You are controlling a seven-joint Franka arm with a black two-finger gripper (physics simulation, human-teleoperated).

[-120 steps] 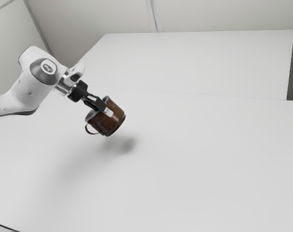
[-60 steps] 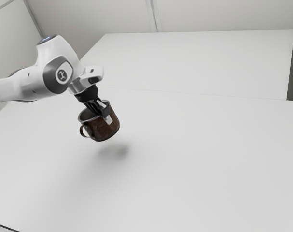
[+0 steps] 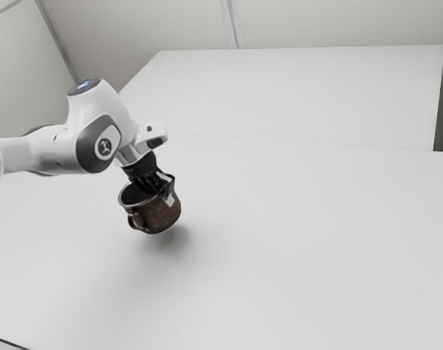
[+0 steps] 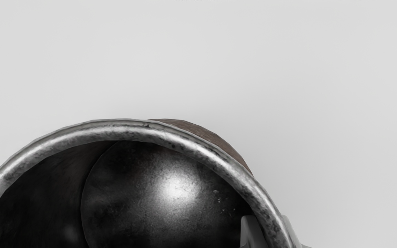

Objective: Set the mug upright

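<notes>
White tabletop (image 3: 279, 270), pale walls (image 3: 148, 25) behind. Exterior view: mug (image 3: 157, 216) hangs from the claw (image 3: 168, 197) just above the tabletop, shadow (image 3: 163, 244) under it. Mouth is mostly up but leaning to the exterior view's left; handle (image 3: 136, 222) on that side too. So, nearly upright, not level. Left to do, by my judgement: take out the remaining lean, get the base down flat, let go. Thin dark line (image 3: 8, 343) at the lower left corner, well apart; nothing seen in the way below the mug.

Wrist view: claw closed on the mug's wall — one finger (image 4: 249, 230) inside, the other (image 4: 291, 229) outside, only the wall's thickness between. Rim (image 4: 122, 131) and dark inside visible, bottom offset within it — fits a tilted hold. Bare tabletop beyond.
</notes>
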